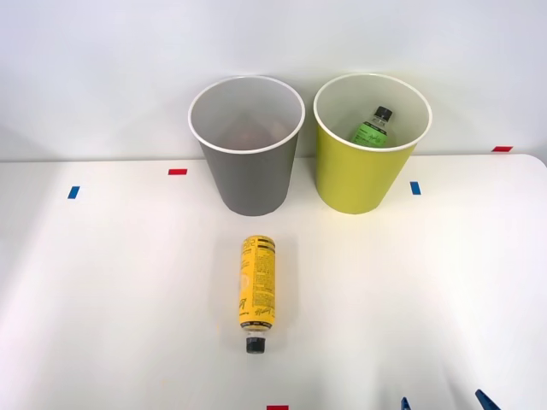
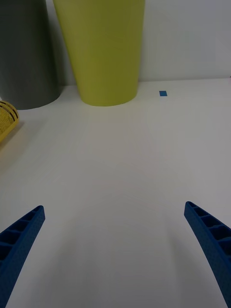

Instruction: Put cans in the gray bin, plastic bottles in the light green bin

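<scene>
The yellow bottle [image 1: 257, 289] lies on its side on the white counter [image 1: 102, 290], just about at the centre of the front view, its black cap pointing toward 6 o'clock and its base toward 12; in the wrist view only a striped end of it [image 2: 6, 122] shows, the remainder cut off by the frame. At 12 o'clock from it, near but apart, stands the gray bin [image 1: 248, 149], upright, and whether anything sits in its white inside is hard to make out. Just beside that, toward 1 o'clock from the bottle, is the light green bin [image 1: 363, 162], holding the green-labelled bottle [image 1: 374, 128], which leans with its dark cap up; its lower part is hidden by the bin's wall. The right claw [image 2: 115, 255] hangs spread wide above bare counter with nothing held; in the front view just its blue fingertips [image 1: 487, 400] peek in at about 5 o'clock, well apart from the yellow bottle.
</scene>
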Robot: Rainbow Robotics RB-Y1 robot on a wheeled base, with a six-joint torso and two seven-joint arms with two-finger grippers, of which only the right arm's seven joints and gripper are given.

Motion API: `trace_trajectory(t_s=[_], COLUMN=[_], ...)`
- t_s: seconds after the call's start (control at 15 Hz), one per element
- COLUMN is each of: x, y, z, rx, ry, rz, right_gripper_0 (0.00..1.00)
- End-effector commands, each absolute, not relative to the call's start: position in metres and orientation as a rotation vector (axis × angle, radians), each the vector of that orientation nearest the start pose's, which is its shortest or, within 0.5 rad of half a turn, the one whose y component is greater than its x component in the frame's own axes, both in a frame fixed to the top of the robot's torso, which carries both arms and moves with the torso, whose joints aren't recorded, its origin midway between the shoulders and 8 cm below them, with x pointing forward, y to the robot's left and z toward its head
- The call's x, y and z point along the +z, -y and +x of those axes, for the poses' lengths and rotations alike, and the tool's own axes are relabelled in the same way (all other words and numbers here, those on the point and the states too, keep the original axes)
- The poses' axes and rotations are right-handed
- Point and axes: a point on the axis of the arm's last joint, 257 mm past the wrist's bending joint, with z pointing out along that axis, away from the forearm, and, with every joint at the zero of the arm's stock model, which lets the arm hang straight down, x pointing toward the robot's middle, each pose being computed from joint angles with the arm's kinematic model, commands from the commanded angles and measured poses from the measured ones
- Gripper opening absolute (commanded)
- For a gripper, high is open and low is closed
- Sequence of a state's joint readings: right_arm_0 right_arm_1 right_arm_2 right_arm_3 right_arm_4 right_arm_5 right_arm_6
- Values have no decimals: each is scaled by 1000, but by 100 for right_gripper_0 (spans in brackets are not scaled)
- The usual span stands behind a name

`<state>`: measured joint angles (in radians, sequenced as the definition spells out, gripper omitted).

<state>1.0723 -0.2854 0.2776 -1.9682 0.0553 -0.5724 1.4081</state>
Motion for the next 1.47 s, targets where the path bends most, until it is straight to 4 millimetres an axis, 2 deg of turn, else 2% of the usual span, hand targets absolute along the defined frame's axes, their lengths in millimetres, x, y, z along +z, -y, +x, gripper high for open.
trace_trajectory(t_s=[0.07,1.47], x=[-291,-291], y=[224,224], z=[207,207], rx=[108,108], ry=[-1684,-1684], rz=[-46,-46], right_gripper_0=[100,100])
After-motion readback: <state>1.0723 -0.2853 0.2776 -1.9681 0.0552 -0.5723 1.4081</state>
